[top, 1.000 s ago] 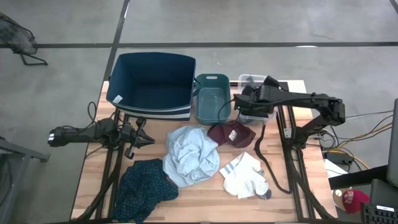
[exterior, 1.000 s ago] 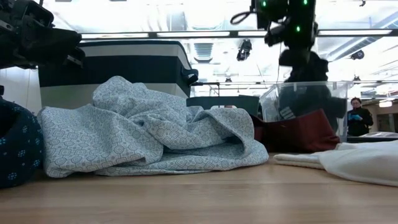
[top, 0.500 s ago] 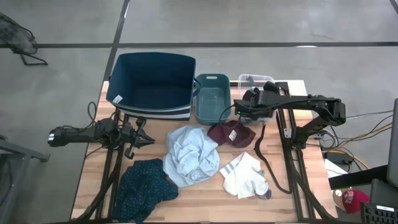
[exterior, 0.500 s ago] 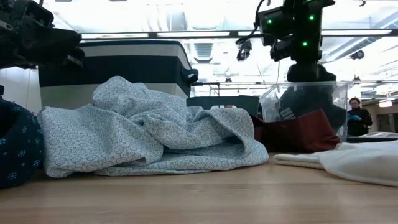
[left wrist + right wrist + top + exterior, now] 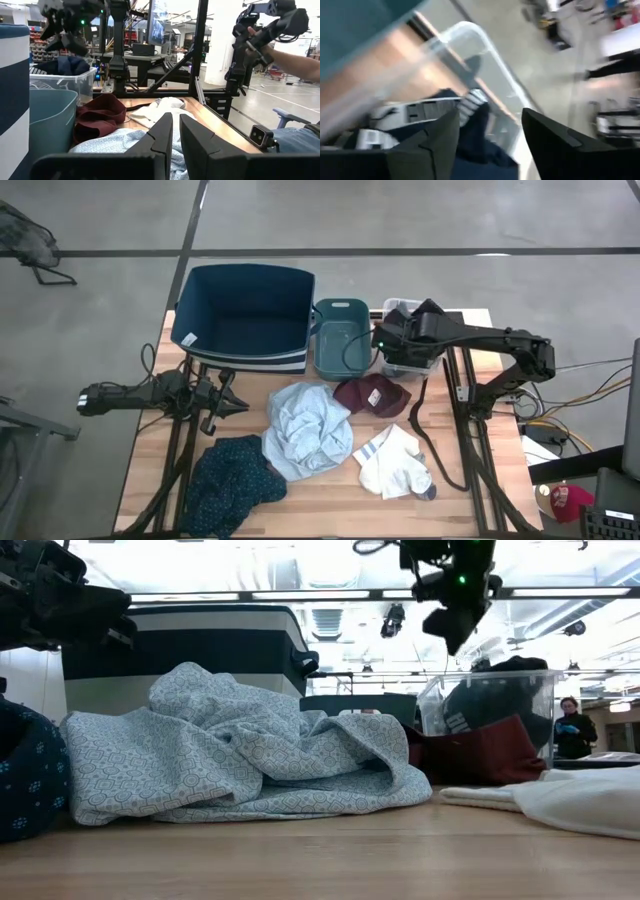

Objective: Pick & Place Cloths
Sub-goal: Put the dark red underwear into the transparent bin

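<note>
A navy cloth (image 5: 470, 127) lies heaped inside the clear bin (image 5: 440, 705). My right gripper (image 5: 490, 135) hangs open just above it, touching nothing; in the high view it (image 5: 382, 342) is over the bin's left part. The maroon cloth (image 5: 372, 394), the pale blue-grey cloth (image 5: 307, 430), the dark teal patterned cloth (image 5: 232, 485) and the white cloth (image 5: 395, 462) lie on the wooden table. My left gripper (image 5: 236, 402) waits shut and empty at the table's left, above the wood.
A large blue bin (image 5: 245, 280) and a small teal bin (image 5: 340, 308) stand along the far edge beside the clear bin. A black strap (image 5: 420, 425) lies by the white cloth. A person (image 5: 572, 725) stands in the room behind.
My right gripper dipped toward the clear bin, then rose again and shifted a little toward the table's left. The navy cloth stays heaped in the bin, now apart from the fingers.
</note>
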Motion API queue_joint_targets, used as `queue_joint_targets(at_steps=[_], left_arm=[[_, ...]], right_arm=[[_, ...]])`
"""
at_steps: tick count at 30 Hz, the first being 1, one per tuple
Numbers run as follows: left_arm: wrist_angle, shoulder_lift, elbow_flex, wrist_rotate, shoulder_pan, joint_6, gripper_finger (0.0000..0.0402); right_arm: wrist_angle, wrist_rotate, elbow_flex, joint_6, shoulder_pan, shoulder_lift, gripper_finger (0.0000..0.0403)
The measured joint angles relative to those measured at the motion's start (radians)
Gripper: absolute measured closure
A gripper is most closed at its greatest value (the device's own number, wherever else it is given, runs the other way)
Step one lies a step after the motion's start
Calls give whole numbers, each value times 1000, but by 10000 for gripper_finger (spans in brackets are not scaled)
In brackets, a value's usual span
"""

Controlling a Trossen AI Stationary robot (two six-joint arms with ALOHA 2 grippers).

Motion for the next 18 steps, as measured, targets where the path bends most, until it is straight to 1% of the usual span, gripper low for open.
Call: queue_joint_targets(at_steps=[2, 5, 8, 10, 13, 18], left_arm=[[0, 0, 0, 0, 0, 0, 361], [0, 0, 0, 0, 0, 0, 360], [0, 0, 0, 0, 0, 0, 362], [0, 0, 0, 0, 0, 0, 362], [0, 0, 0, 0, 0, 0, 360], [0, 0, 0, 0, 0, 0, 362]], right_arm=[[16, -76, 19, -22, 13, -1, 173], [56, -232, 29, -82, 43, -1, 160], [100, -383, 23, -142, 86, -1, 153], [122, -449, 16, -168, 120, 0, 152], [160, -494, -5, -184, 179, 1, 157], [222, -500, -60, -177, 289, 1, 170]])
